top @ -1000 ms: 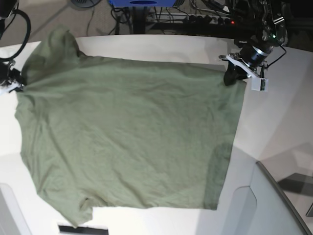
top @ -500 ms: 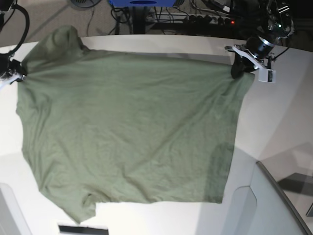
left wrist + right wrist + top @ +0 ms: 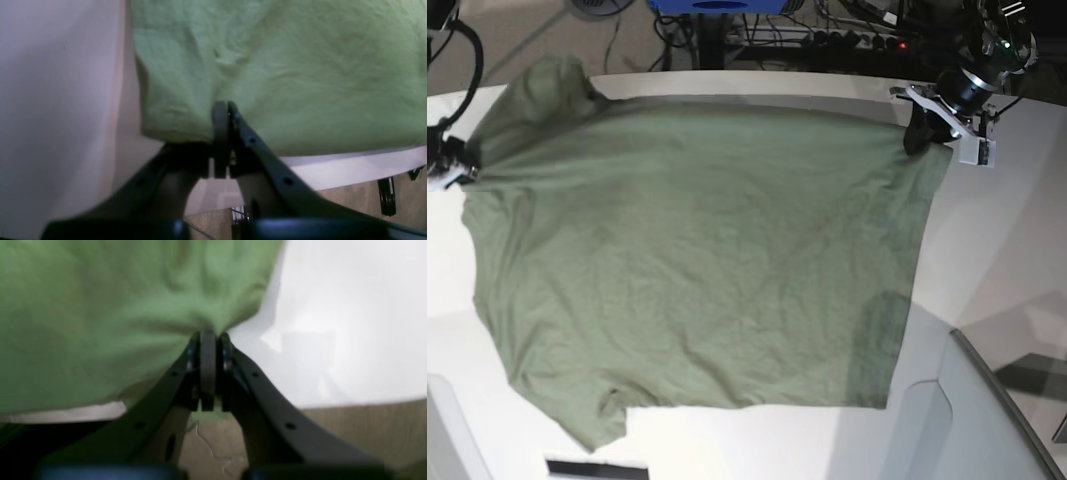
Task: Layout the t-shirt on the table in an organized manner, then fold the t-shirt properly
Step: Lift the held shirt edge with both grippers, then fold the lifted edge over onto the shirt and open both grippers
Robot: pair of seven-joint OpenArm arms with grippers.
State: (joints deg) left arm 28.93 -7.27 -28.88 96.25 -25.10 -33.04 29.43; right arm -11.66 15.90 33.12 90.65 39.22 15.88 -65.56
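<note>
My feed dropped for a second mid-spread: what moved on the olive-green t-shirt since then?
The left gripper lifted its pinched corner of the olive-green cotton t-shirt a little and shifted it slightly sideways; that hem looks much as before. The right gripper barely moved. Both stay clamped on the cloth; nothing released.

Looks like robotics lab/test bench. Large white table with curved far edge, two robot arms mounted at sides. Behind table: tangle of cables, power strip with red indicator light, blue equipment base on carpeted floor. Grey raised panel at near corner
</note>
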